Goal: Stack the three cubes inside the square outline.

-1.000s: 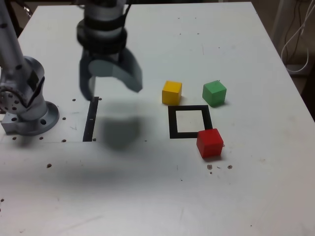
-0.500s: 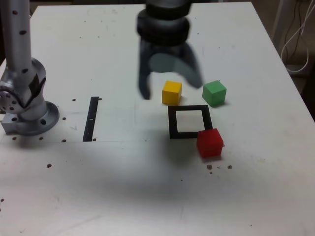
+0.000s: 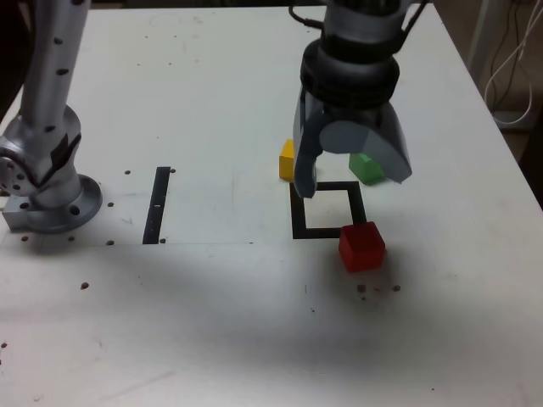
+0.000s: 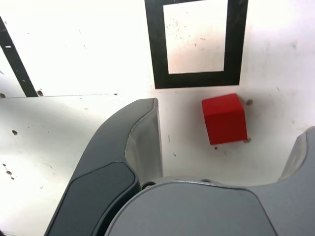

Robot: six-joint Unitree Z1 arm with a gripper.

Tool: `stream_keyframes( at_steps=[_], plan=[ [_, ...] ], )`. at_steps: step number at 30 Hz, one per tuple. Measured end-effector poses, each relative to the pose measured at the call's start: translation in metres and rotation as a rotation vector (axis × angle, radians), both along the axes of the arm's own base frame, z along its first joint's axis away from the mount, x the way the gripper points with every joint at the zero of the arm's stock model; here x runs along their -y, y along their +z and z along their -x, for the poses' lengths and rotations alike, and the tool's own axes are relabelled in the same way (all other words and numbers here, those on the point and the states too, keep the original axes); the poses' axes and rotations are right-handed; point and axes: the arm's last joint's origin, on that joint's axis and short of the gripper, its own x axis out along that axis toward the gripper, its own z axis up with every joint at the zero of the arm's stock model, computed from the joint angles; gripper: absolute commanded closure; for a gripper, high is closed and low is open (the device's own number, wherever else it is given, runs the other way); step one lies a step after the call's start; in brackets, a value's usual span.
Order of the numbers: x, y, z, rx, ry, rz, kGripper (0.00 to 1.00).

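My gripper (image 3: pixel 351 180) hangs open in the air over the near side of the square outline (image 3: pixel 299 214), holding nothing. It hides part of the yellow cube (image 3: pixel 287 159) and the green cube (image 3: pixel 366 168), which sit on the table just beyond the outline. The red cube (image 3: pixel 362 246) rests at the outline's near corner on the exterior view's right, just short of the black frame. In the wrist view the red cube (image 4: pixel 224 119) lies on the table beside the outline (image 4: pixel 158 49), between my two spread fingers (image 4: pixel 145 128). The outline's white middle holds nothing.
A straight black strip (image 3: pixel 157 203) lies on the white table toward the exterior view's left, near the arm's silver base (image 3: pixel 47 191). Small dark specks dot the table's surface. Cables (image 3: pixel 509 68) hang past the table's edge on the exterior view's right.
The arm has swung from above the black strip toward the exterior view's right, and now hangs over the outline's near side. The gripper stayed open. The cubes have not moved.
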Motion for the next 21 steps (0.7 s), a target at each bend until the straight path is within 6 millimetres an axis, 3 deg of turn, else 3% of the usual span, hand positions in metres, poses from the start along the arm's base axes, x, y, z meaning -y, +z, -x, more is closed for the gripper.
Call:
stream_keyframes(
  at_steps=[12,21],
  plan=[
    [0.016,-0.039,-0.024,-0.059,-0.007,-0.017,0.08],
    [0.02,-0.067,-0.028,-0.072,0.034,0.003,0.1]
  ],
)
